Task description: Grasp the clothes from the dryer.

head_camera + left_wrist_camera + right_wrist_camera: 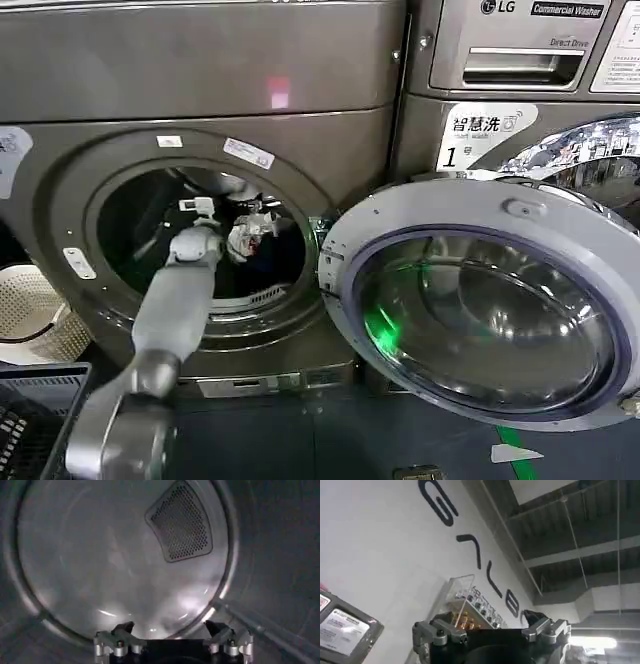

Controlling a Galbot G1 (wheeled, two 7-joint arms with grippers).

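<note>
the dryer (pixel 60 210) is standing with its round door (pixel 480 300) swung wide open to the right. the left arm is reaching through the porthole, and the left end effector (pixel 212 215) is sitting inside the drum, just beside the clothes (pixel 252 232), a small white and dark bundle lying low in the drum. in the left wrist view the left end effector (pixel 170 630) is showing its jaws spread wide apart with nothing between them, facing the bare drum back wall and its perforated vent (pixel 181 521). the right end effector (pixel 490 627) is pointing up at a white wall and ceiling, jaws wide open and holding nothing.
</note>
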